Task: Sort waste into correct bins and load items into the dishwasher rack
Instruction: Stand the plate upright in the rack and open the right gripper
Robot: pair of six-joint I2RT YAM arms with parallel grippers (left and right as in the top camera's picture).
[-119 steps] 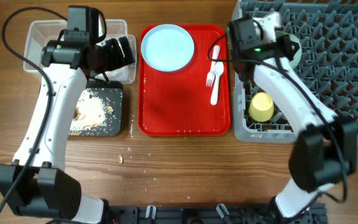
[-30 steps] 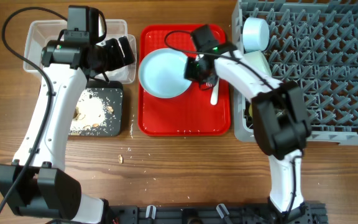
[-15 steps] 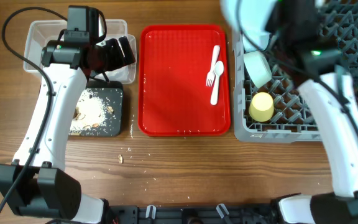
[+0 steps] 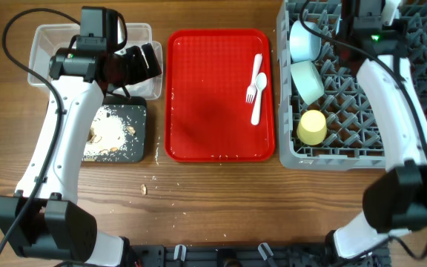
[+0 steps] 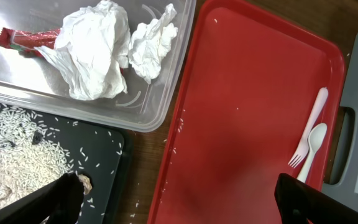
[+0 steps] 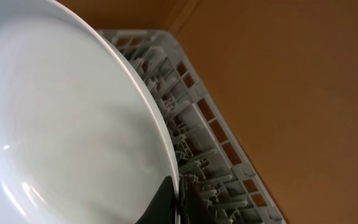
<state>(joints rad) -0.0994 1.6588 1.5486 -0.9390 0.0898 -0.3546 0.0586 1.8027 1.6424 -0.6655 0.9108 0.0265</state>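
My right gripper (image 6: 176,200) is shut on the rim of the light blue plate (image 6: 73,124) and holds it on edge over the far part of the grey dishwasher rack (image 4: 399,96). The arm hides the plate from overhead. The rack holds a light blue bowl (image 4: 303,41), a mint green bowl (image 4: 308,80) and a yellow cup (image 4: 311,127). The white fork (image 4: 251,92) and spoon (image 4: 257,104) lie on the red tray (image 4: 213,111). My left gripper (image 5: 179,205) is open and empty, above the gap between the black tray (image 5: 104,143) and the red tray. Napkins (image 5: 92,53) and a red wrapper (image 5: 23,40) lie in the clear tub (image 5: 166,93).
Rice and beige scraps (image 5: 11,155) lie in the black tray. A few crumbs (image 4: 145,188) lie on the wooden table in front of it. The rack's upright pegs (image 6: 204,143) stand close behind the plate.
The right arm lifted the plate off the red tray and carried it right to the rack's far side. The left arm has not moved.
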